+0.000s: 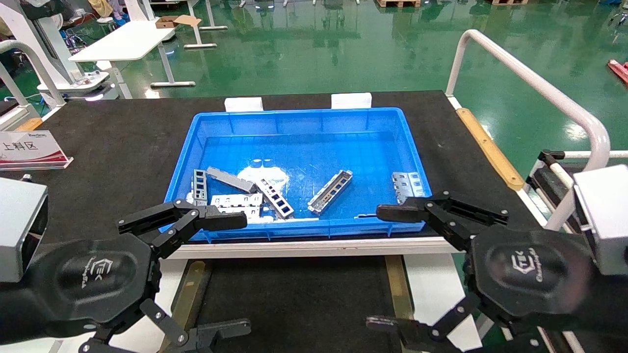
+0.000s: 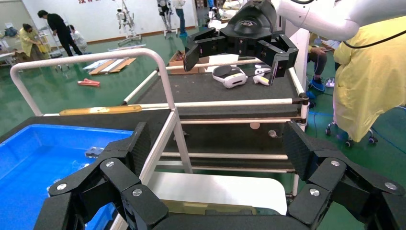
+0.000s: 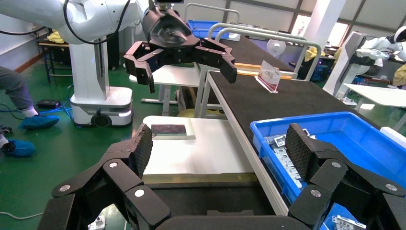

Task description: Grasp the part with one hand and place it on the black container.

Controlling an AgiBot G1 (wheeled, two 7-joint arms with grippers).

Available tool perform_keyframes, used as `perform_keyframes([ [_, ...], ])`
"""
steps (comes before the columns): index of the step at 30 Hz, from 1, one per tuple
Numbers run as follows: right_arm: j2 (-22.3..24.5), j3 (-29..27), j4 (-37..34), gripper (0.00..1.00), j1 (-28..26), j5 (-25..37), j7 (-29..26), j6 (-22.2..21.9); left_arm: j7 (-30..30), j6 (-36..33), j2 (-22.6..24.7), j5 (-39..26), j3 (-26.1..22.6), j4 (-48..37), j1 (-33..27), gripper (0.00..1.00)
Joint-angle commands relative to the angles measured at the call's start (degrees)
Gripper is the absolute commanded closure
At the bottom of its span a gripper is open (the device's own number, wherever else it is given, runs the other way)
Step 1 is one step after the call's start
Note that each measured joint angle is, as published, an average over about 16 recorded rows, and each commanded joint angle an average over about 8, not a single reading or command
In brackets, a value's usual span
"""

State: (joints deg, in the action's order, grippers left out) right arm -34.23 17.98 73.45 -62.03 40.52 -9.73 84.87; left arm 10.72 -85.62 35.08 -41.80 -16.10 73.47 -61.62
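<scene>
Blue plastic bin (image 1: pixel 304 122) on black-topped table (image 1: pixel 122 142) — smooth walls, holds loose silver-grey sheet-metal pieces. Part (image 1: pixel 329 191) lies diagonally near bin middle, apart from others: slim channel bar, raised edges, row of rectangular cutouts. Cluster of similar bars (image 1: pixel 240 191) toward bin's left front; wider ribbed plate (image 1: pixel 406 184) at bin's right front. Black container (image 1: pixel 294 299) just in front of bin, lower — matte black, brownish-yellow side strips, bare. Left gripper (image 1: pixel 223 272) and right gripper (image 1: pixel 392 267) hover before bin's front rim, fingers spread wide, gripping nothing.
</scene>
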Motion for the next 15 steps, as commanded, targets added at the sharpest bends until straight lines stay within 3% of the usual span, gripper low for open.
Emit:
perform_keyframes([
  [1, 0.0, 0.0, 0.0, 0.0, 0.0, 0.0, 0.0, 0.0, 0.0, 0.0, 0.0, 0.0, 0.0, 0.0, 0.0, 0.0],
  [15, 0.0, 0.0, 0.0, 0.0, 0.0, 0.0, 0.0, 0.0, 0.0, 0.0, 0.0, 0.0, 0.0, 0.0, 0.0, 0.0],
])
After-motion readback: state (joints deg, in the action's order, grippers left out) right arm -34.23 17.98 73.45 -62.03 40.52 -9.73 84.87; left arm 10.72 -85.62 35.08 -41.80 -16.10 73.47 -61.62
